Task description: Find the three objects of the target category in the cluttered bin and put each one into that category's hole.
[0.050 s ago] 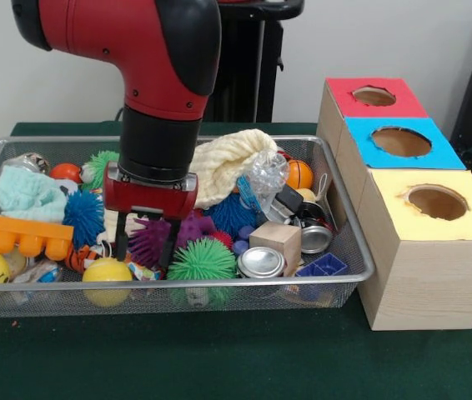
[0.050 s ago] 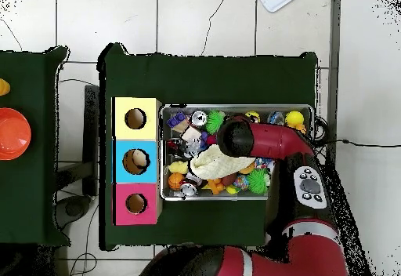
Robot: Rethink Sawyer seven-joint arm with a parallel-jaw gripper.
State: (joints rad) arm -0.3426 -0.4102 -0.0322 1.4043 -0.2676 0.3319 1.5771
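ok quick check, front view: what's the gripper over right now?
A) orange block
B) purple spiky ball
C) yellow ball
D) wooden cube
B: the gripper hangs with its fingers on either side of the purple spiky ball in the wire bin; whether they have closed on it is unclear. The yellow ball, wooden cube and orange block lie off to the sides.

A table [image 1: 219,358] covered in dark green cloth is seen; a wire mesh bin [image 1: 336,221] is set directly on it, with a three-hole wooden box [image 1: 424,275] placed just beside the bin
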